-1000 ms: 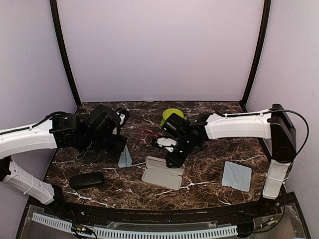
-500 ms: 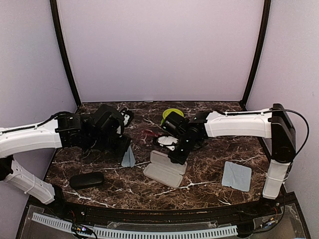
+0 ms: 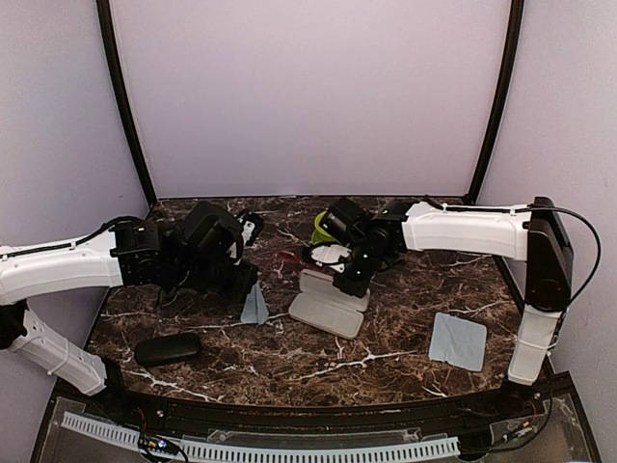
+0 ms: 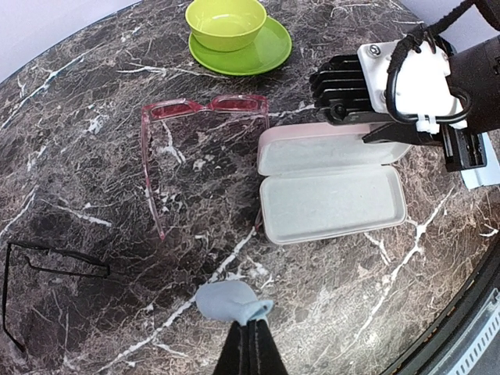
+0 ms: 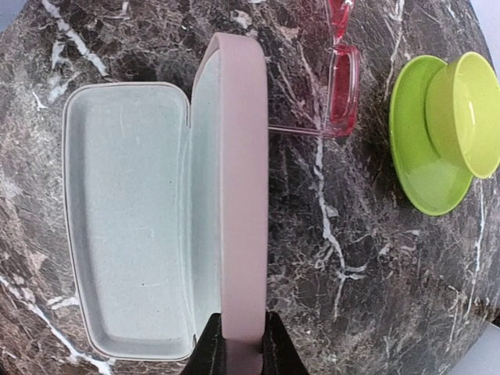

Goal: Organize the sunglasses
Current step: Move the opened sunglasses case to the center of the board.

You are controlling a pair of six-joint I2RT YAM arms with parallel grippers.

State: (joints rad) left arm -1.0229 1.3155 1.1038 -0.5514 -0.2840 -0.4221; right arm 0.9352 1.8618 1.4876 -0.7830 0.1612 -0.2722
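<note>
The sunglasses both lie on the table [image 3: 386, 357], outside any case; the red pair [image 4: 205, 109] rests with its arms unfolded between a green saucer [image 4: 269, 51] and the open pink case [image 4: 332, 203], just beside the case's raised lid [image 5: 242, 156], one arm tip reaching the lid's outer face in the right wrist view; the black pair [image 4: 55, 255], a thin dark frame, lies well apart from it at the left edge of the left wrist view. A green bowl [image 4: 226, 22] stands on the saucer. The right gripper [image 5: 241, 344] pinches the rim of the lid, one finger on each face, holding it upright over the pale tray of the case. The left gripper [image 4: 248, 332] has its fingers pressed together on a bunched grey-blue cloth [image 4: 226, 301], which hangs below it; whether the cloth touches the table is unclear. A black case [image 3: 168, 348] lies closed near the left front; a second cloth [image 3: 457, 340] lies flat at the right front.
</note>
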